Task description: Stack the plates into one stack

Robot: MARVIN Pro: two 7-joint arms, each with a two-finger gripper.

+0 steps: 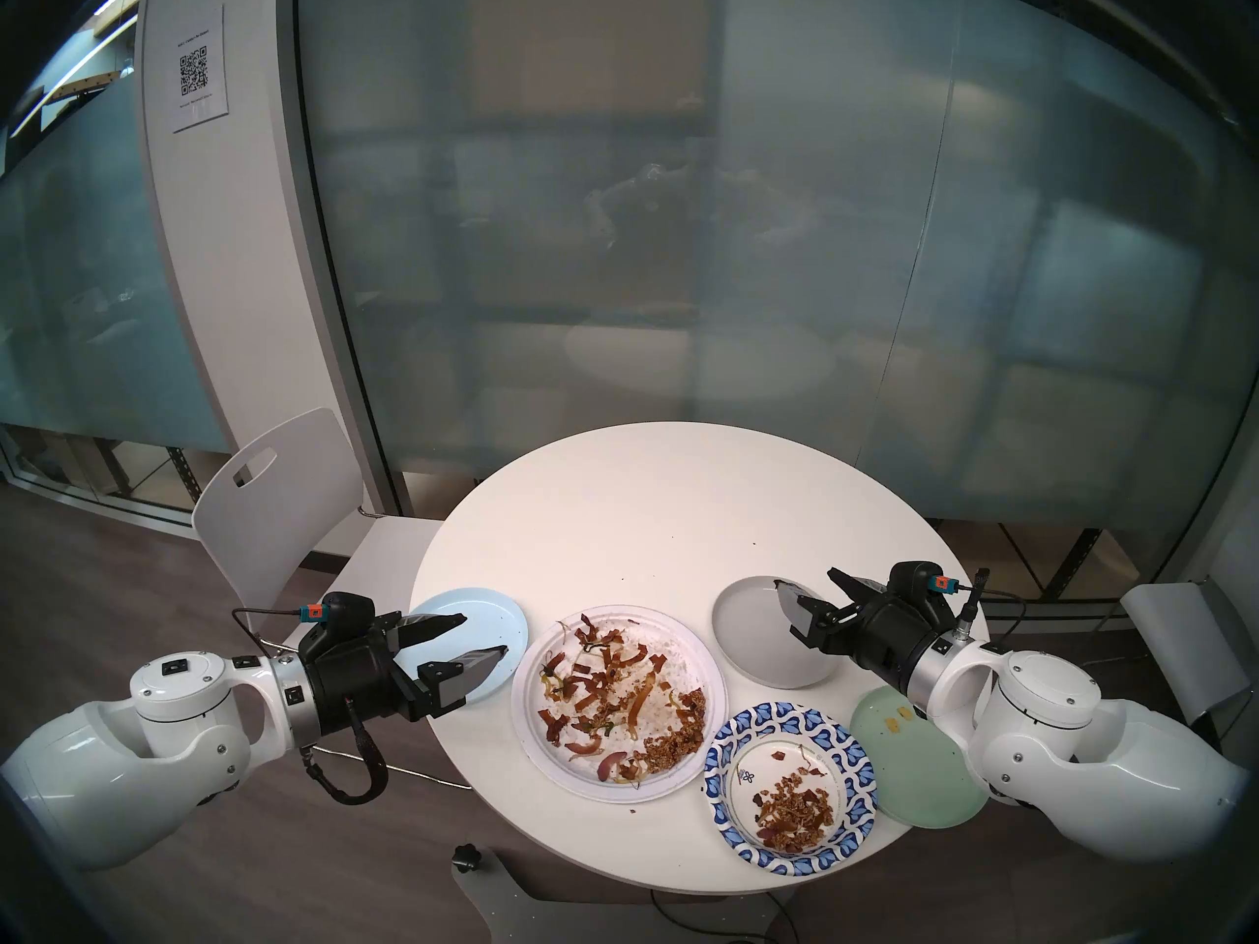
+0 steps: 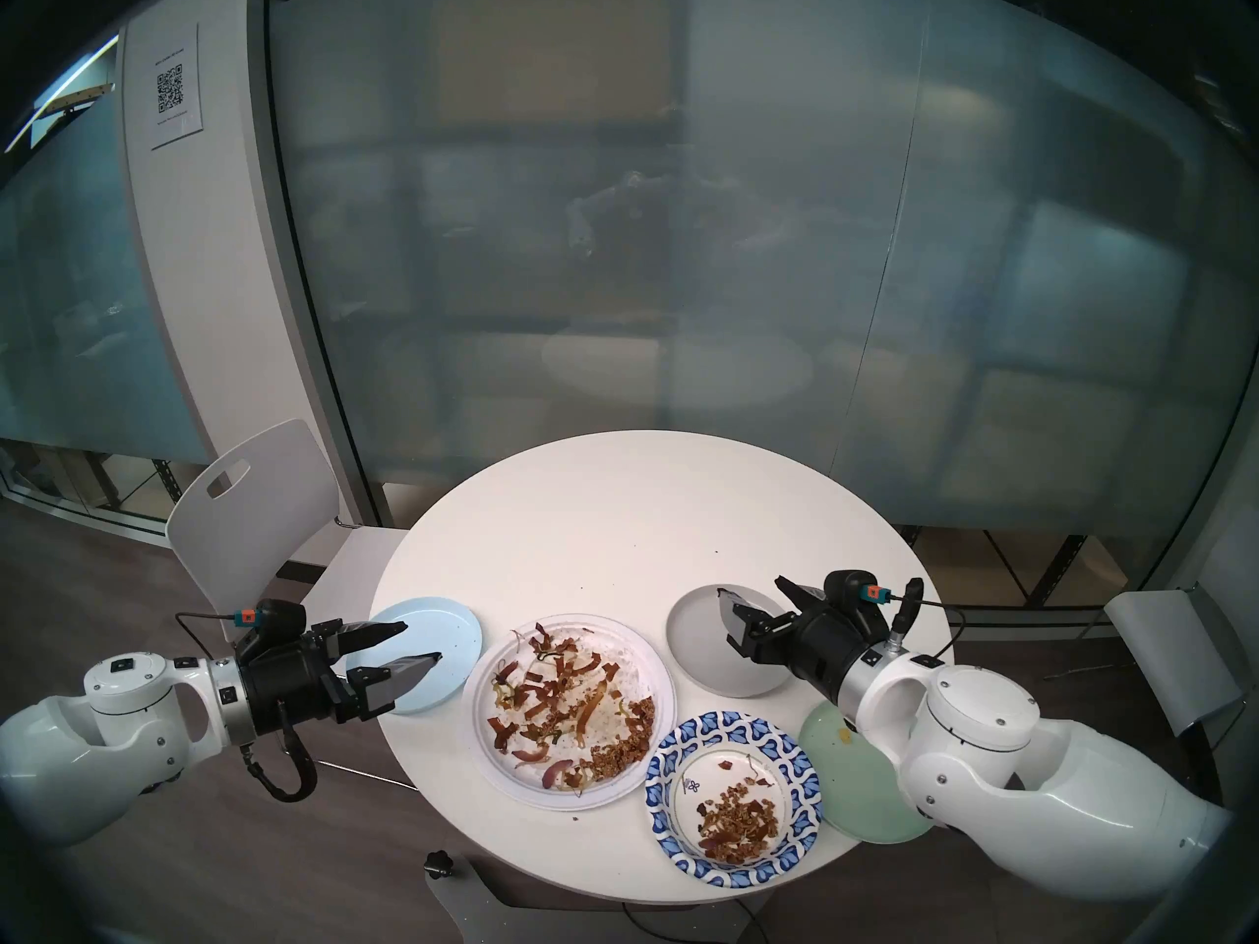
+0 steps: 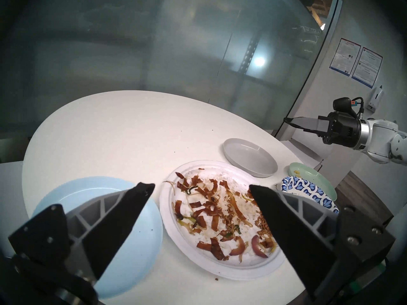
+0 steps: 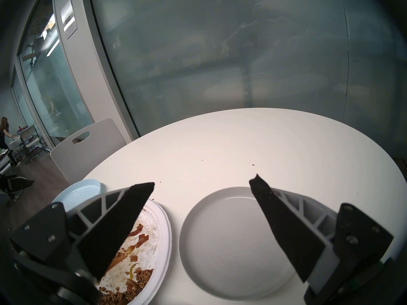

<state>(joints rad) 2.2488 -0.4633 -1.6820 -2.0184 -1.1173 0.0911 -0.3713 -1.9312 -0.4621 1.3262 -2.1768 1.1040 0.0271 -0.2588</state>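
So far nothing is stacked: five plates lie singly on the round white bench (image 1: 654, 507). At the left edge sits the pale-blue plate (image 1: 492, 616), beside it the large white paper plate (image 1: 671, 656) strewn with food scraps, then the grey plate (image 1: 749, 622) further right. Nearer the robot lie the blue-patterned paper plate (image 1: 828, 731), also carrying scraps, and the pale-green plate (image 1: 906, 752), which overhangs the bench edge.

The left end effector (image 1: 485, 636) is held spread and empty above the pale-blue plate; the right end effector (image 1: 812, 590) is likewise spread and empty above the grey plate.

The two paper plates are judged light and floppy; if taken by one rim they would likely sag and tip their scraps, so they are best kept level. The three plain plates look stiff, smooth and probably slippery, with low upright rims. A pinch across the rim is judged the sensible hold, and the overhanging edge of the pale-green plate offers the easiest access from below.
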